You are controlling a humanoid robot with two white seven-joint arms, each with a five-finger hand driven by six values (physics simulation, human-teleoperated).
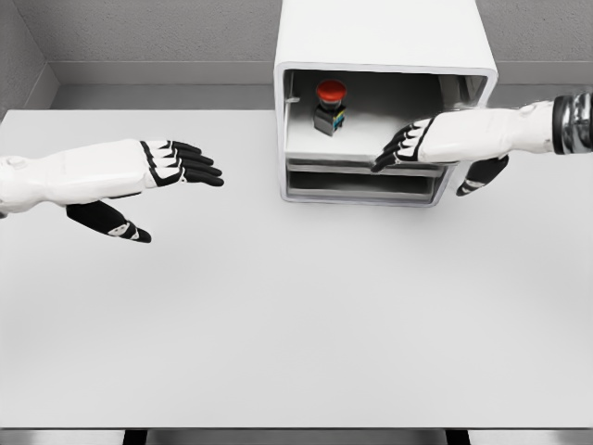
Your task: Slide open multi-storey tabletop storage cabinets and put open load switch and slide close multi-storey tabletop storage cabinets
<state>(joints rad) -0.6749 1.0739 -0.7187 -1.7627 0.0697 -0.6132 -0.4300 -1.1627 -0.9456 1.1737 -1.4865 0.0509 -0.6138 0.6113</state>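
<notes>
While the left hand hovers fingers spread, holding nothing, at mid-left over the bare table, the right hand reaches in from the right, fingers extended against the drawer front, grasping nothing. Beyond, top centre, the load switch stands upright inside the cabinet.

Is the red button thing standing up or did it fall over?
Standing up. The switch sits on the upper shelf of the cabinet, red cap on top, dark base underneath.
</notes>
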